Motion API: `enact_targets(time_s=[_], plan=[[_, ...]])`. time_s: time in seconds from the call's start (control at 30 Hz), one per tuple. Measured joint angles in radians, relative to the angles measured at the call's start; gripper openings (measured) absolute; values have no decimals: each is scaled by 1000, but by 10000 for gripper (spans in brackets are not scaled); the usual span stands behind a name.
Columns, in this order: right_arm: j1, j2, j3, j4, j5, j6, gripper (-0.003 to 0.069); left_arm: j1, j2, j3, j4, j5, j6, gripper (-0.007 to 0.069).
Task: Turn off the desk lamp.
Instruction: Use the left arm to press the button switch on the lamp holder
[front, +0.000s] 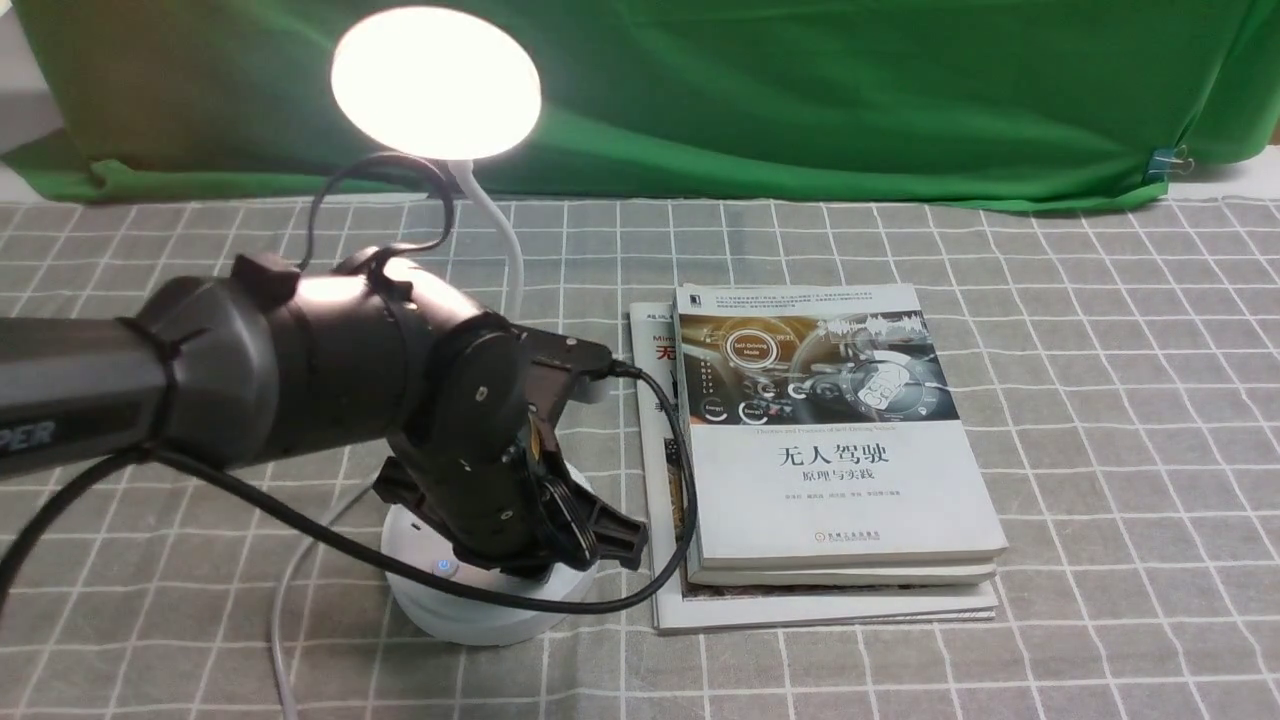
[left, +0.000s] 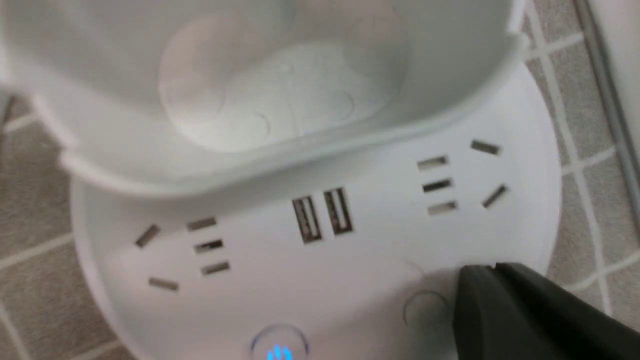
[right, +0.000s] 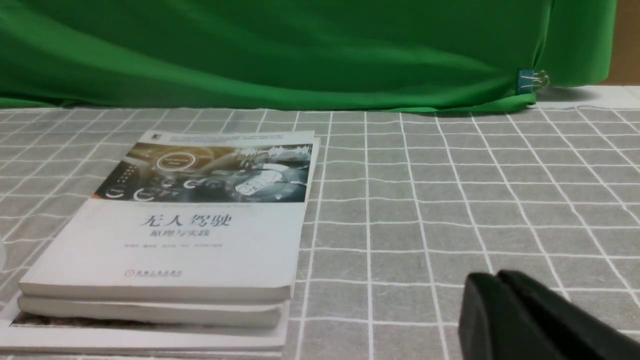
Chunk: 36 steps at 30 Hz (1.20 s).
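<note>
The white desk lamp is lit: its round disc head (front: 436, 82) glows at the back left above a thin gooseneck (front: 503, 245). Its round base (front: 480, 610) stands at the front left, with a blue-lit button (front: 444, 567). My left arm reaches down over the base. In the left wrist view the base (left: 350, 260) shows sockets, the cup holder (left: 280, 90), the blue-lit button (left: 279, 349) and a second, unlit round button (left: 425, 310). My left gripper (left: 492, 270) is shut, its tips right beside that unlit button. My right gripper (right: 495, 277) is shut and empty above the cloth.
A stack of books (front: 830, 450) lies just right of the lamp base, also in the right wrist view (right: 190, 220). A green backdrop (front: 800, 90) hangs behind, with a binder clip (front: 1165, 162). A white cord (front: 285, 620) runs from the base toward the front edge.
</note>
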Motion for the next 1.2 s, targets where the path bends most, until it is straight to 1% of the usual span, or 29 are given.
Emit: enact_targets(time_s=[0.27, 0.7, 1.2], plan=[[0, 0, 0, 0, 0, 0, 36, 0, -48, 3, 12, 1, 0, 1], [0, 0, 0, 0, 0, 0, 36, 3, 43, -8, 16, 16, 0, 1], [0, 0, 0, 0, 0, 0, 36, 0, -49, 4, 15, 21, -1, 1]])
